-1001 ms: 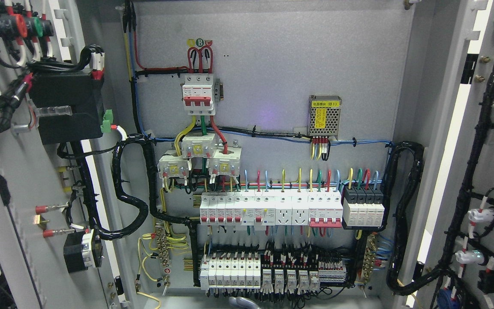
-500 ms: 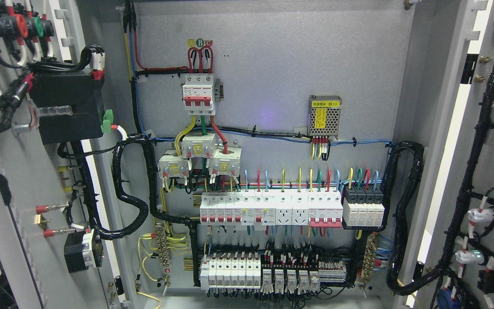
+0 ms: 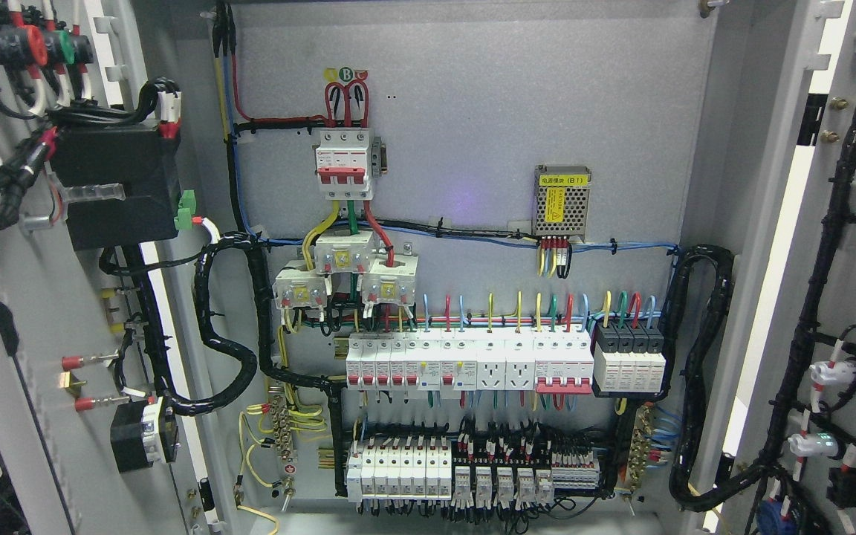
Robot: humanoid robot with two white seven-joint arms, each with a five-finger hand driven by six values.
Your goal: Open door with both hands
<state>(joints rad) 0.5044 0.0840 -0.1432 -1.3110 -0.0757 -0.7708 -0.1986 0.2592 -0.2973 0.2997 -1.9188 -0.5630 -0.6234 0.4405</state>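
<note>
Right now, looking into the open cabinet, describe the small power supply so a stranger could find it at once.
Start at the grey back panel of the cabinet. On its right half, above the long rows of breakers, sits a small metal box. It alone has a perforated mesh face and a yellow label.

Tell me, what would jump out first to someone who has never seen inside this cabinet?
Probably the long row of white breakers with red switches and coloured wires, low in the middle of the grey back panel. Above it, left of centre, sits a big red-and-white main breaker. Both doors stand wide open: the left door and right door each carry black cable bundles; no robot hands show.
</note>
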